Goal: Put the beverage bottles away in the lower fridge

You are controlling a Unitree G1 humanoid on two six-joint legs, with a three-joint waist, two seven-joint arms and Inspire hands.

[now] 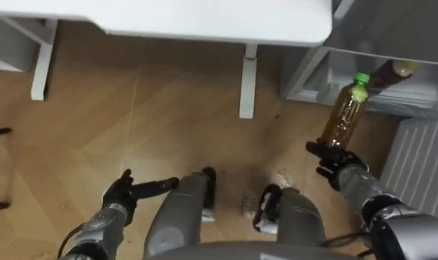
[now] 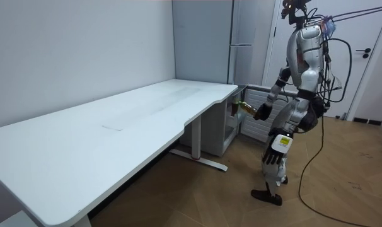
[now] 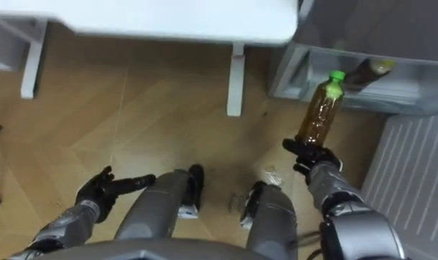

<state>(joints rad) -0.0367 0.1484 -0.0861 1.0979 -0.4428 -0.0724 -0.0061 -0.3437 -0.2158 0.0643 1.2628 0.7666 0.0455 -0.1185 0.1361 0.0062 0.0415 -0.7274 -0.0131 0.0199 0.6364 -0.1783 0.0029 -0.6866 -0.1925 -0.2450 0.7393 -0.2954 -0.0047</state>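
An amber drink bottle with a green cap (image 1: pixel 346 110) (image 3: pixel 319 110) is held tilted, nearly level, in my right hand (image 1: pixel 333 159) (image 3: pixel 309 158), whose fingers are curled round its base. It hangs above the wooden floor, just in front of the open lower fridge compartment (image 1: pixel 392 87) (image 3: pixel 378 83). A second bottle with a yellow cap (image 1: pixel 392 71) (image 3: pixel 369 71) lies inside that compartment. My left hand (image 1: pixel 122 191) (image 3: pixel 97 189) hangs low at my left side with its fingers relaxed and holds nothing. In the room view I stand by the fridge (image 2: pixel 241 44) with the bottle (image 2: pixel 244 106) held toward it.
A white desk (image 1: pixel 219 18) (image 2: pixel 103 139) stretches across the top of the eye views, its legs (image 1: pixel 246 83) on the wooden floor. The fridge's open door, white and ribbed (image 1: pixel 421 170), stands at my right. A door (image 2: pixel 370 57) is behind me.
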